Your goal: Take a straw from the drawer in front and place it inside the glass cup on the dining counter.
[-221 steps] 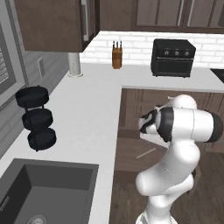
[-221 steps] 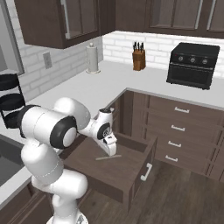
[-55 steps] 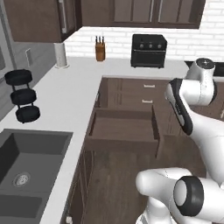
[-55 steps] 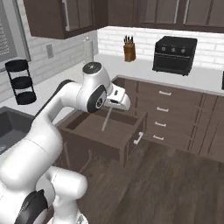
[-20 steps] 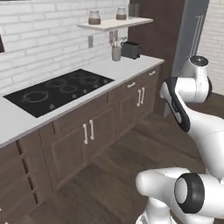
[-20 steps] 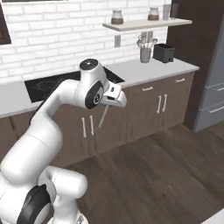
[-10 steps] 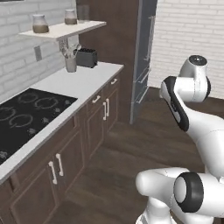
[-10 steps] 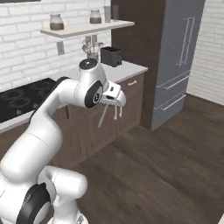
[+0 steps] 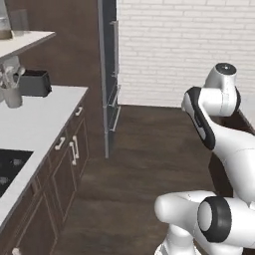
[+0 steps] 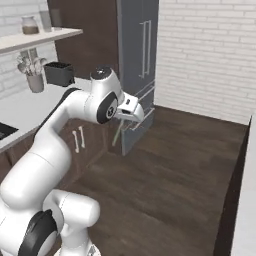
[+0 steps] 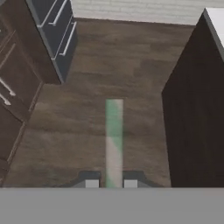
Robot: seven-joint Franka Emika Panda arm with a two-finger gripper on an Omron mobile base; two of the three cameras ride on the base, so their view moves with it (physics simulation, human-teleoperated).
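Since half a second ago the whole scene has swung round with the base: the cooktop has slid almost out at the lower left, the tall grey refrigerator [image 9: 110, 74] now stands mid-frame, and a white brick wall [image 10: 210, 55] fills the back. That is the camera turning, not the kitchen moving.

The straw [image 11: 113, 140] stays pinched in the tool [image 11: 111, 183], its two dark fingertips pressed together on the upper end so the pale greenish stick runs straight out ahead of them. In the right base view it hangs down below the tool [image 10: 131, 116] as a thin slanted line [image 10: 116, 135]. It looks very light and fairly stiff, but so slim that it could pivot or slip between the pads under any knock. The hold near one end seems right, since it leaves the long free end to go into a cup mouth.

Below it is bare dark wood floor [image 11: 78, 131]. To the right in the hand view rises the dark brown side of the dining counter [image 11: 197, 122], with a corner of its white top at the upper edge. On the other side runs the pale counter [image 9: 35, 119] with dark cabinets, a black toaster [image 9: 34, 82] and a utensil holder [image 9: 12, 94]. The glass cup cannot be made out here.
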